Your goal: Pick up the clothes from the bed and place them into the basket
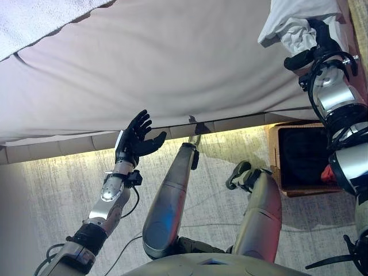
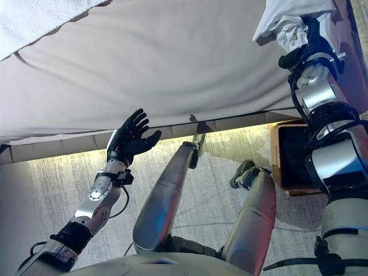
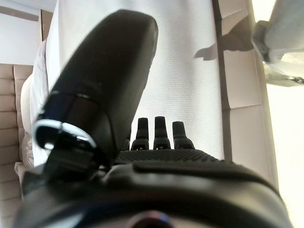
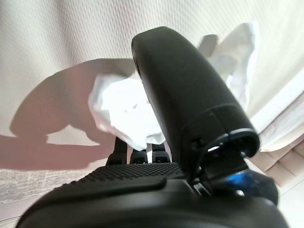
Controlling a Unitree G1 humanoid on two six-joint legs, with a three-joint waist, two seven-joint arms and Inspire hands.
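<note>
Right hand point(image 1: 313, 43) is open at a white shirt point(image 1: 287, 26), still lying on the bed point(image 1: 172, 63) — basket point(image 1: 275, 155) sits on the floor beside it. Left hand point(image 1: 137, 138) hangs open, empty.

1. White textured blanket point(image 1: 34, 20) lies at the far left corner of the mattress, covering that corner only
2. Pale padded bed frame point(image 1: 69, 145) runs along the near edge, below the sheet
3. Light patterned carpet point(image 1: 52, 195) covers the floor in front, brightly lit just beside the frame
</note>
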